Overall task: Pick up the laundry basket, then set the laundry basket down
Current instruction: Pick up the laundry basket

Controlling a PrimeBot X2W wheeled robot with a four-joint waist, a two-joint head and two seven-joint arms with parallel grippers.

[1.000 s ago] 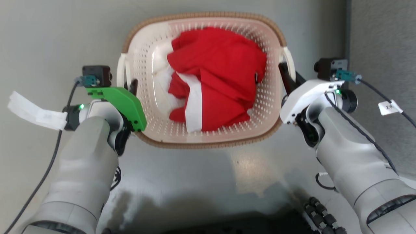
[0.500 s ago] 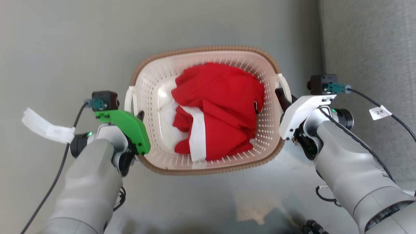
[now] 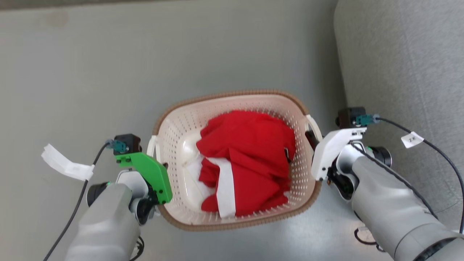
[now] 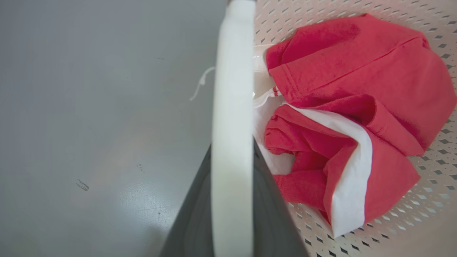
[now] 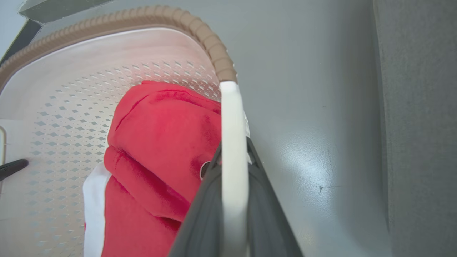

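The laundry basket sits in the lower middle of the head view, over the grey floor, with its open mouth facing up to the camera. Its long axis runs from left to right across the view. The axis is a little tilted, so the right end lies somewhat higher in the view than the left end. One white loop handle is at each short end. The basket is between the two arms, and the grey sofa is near its right end but does not touch it. I cannot tell if the basket's bottom rests on the floor or hangs above it.

The left gripper is clenched on the left handle. In the left wrist view the white band passes straight up between the two dark fingers, which press on it from both sides. The right gripper grasps the right handle in the same manner, just under the place where the brown woven rim meets the handle.

Inside the basket lies a crumpled red garment with a white stripe. It is nearer to the right wall, and bare perforated wall shows on the left side.
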